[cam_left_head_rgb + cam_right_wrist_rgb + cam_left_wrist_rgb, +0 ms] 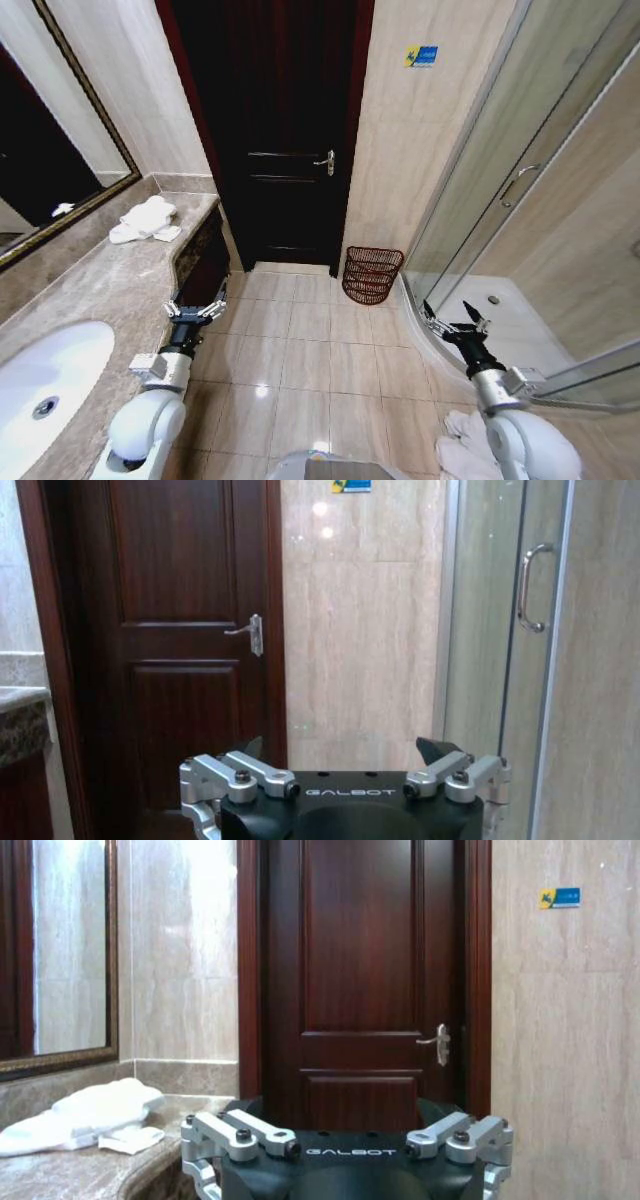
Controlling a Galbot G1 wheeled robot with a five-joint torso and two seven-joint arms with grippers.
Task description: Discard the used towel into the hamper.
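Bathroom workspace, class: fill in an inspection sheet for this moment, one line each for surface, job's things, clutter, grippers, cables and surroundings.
Surface: marble counter on the robot's left with a white sink; tiled floor ahead.
Job's things: white towel bunched at the counter's far end; the hamper on the floor against the wall, between door and shower.
Clutter: white cloth on the floor by the right arm.
Grippers: left gripper open, beside the counter's edge, holding nothing; right gripper open, near the shower's base, holding nothing.
Cables: nothing seen.
Surroundings: dark wooden door shut, mirror over the counter, glass shower enclosure on the right.
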